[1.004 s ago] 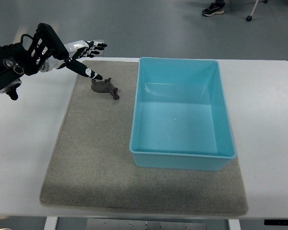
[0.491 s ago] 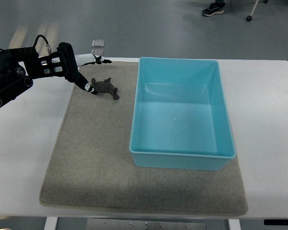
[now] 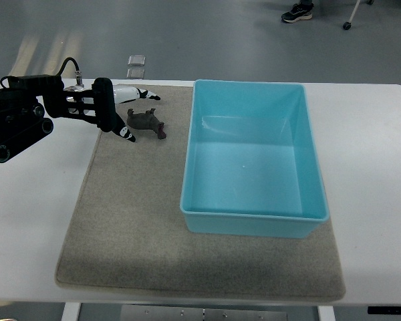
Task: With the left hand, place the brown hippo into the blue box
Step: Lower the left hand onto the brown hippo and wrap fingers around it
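Nearest the camera, the grey felt mat (image 3: 154, 241) covers most of the white tabletop (image 3: 374, 200), and its front strip carries nothing. On the mat's right part stands the blue box (image 3: 254, 217), a rectangular open-topped bin; its inside shows only bare blue floor, so it holds nothing.

Farther back and to the left of the box, the brown hippo (image 3: 147, 121) lies on the mat near its far left corner, well apart from the box's left wall. The left hand (image 3: 123, 110) reaches in from the left edge, and its fingers (image 3: 128, 133) are spread around the toy's left side: 1 lower finger points just beside the hippo's near flank and another stretches past its far side. They appear loosened, not yet closed on the toy, though whether a fingertip touches it cannot be told.

Judged from this, the task is at its opening stage: the reach is made, while the grasp, the lift, the carry to the right and the drop into the box are all left. No right hand shows.

Beyond the tabletop lies grey floor (image 3: 207, 33).
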